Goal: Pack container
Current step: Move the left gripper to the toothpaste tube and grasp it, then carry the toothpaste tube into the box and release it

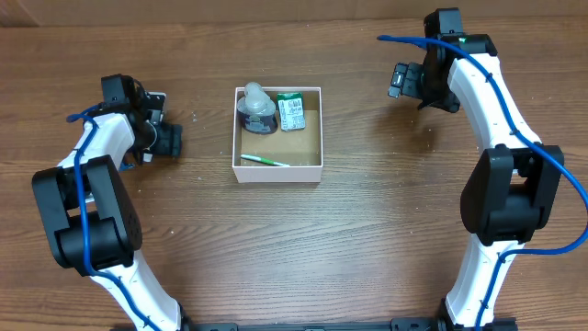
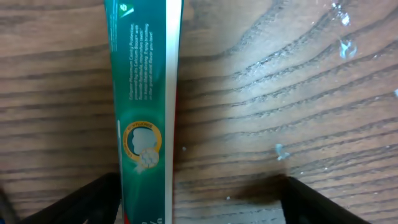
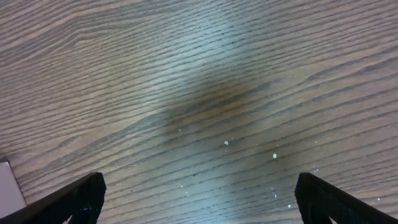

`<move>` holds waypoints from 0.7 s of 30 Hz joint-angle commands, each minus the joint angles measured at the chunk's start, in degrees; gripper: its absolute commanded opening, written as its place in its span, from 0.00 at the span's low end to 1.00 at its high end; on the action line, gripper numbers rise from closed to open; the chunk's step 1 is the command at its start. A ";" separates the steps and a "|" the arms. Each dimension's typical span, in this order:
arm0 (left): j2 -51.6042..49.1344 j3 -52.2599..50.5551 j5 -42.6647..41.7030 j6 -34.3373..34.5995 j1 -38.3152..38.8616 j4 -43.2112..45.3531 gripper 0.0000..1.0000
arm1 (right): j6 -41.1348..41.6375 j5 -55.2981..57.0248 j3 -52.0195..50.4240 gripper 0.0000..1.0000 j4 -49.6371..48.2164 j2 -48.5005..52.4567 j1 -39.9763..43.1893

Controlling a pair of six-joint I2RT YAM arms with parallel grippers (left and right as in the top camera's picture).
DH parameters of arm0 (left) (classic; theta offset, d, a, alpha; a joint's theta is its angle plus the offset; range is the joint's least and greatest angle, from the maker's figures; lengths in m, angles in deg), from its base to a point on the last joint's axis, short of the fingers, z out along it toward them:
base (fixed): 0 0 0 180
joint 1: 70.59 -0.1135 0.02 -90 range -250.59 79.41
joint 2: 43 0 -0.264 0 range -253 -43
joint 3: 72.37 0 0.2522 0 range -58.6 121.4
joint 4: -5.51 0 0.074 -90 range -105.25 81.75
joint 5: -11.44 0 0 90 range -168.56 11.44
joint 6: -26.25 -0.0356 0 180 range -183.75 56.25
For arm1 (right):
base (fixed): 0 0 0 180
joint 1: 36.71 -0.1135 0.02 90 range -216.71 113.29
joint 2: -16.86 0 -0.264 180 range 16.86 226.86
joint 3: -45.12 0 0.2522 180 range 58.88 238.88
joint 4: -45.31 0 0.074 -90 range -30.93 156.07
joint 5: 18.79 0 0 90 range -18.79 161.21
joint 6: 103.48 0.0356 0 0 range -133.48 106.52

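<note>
Nearest the left wrist camera, a teal-and-white toothpaste pack (image 2: 144,112) is seen lying flat on the wooden worktop (image 1: 367,239), running lengthwise away from the lens. The left end effector (image 2: 200,183) is spread wide around it, empty. The pack sits close against one finger (image 2: 99,199) and well clear of the other. The right end effector (image 3: 200,180) is also spread wide and empty, with only bare wood between its fingers. From overhead, the container (image 1: 277,172) is placed at the middle of the worktop between the two arms, and the pack itself is hidden beneath the left arm. A grey bottle (image 1: 257,112) and a green-and-white carton (image 1: 291,112) are already packed along its far wall, and a thin green toothbrush (image 1: 265,161) is laid near its front wall. The off-centre position of the pack is judged the main risk: on closing, it could be pushed sideways or twisted rather than gripped squarely. A long pack held askew could then catch on the thin white wall, or be set on the toothbrush and left tilted.
</note>
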State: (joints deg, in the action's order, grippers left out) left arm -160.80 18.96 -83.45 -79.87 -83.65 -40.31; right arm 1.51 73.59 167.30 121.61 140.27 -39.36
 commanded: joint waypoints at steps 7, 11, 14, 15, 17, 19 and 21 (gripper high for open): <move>-2.84 0.46 -0.94 3.06 0.37 -0.33 0.17 | -0.02 0.55 1.18 1.00 -0.37 0.24 0.07; -2.82 4.55 -1.18 4.61 0.42 -4.48 0.14 | -0.02 0.55 1.18 1.00 -0.37 0.24 0.07; -2.82 11.58 -1.18 4.59 0.94 -11.41 0.15 | -0.02 0.55 1.18 1.00 -0.37 0.24 0.07; -2.82 15.56 -1.18 4.59 1.44 -14.91 0.16 | -0.02 0.55 1.18 1.00 -0.37 0.24 0.07; -2.82 20.92 -1.27 4.55 2.23 -19.39 0.17 | -0.02 0.55 1.18 1.00 -0.37 0.24 0.07; -2.78 28.26 -1.68 4.04 3.50 -25.03 0.17 | -0.02 0.55 1.18 1.00 -0.37 0.24 0.07; -2.54 36.17 -4.11 0.61 5.40 -31.19 0.18 | -0.02 0.55 1.18 1.00 -0.37 0.24 0.07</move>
State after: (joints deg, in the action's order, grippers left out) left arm -163.97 44.46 -84.01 -76.11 -80.96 -65.29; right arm 1.53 73.61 167.30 121.59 140.27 -39.36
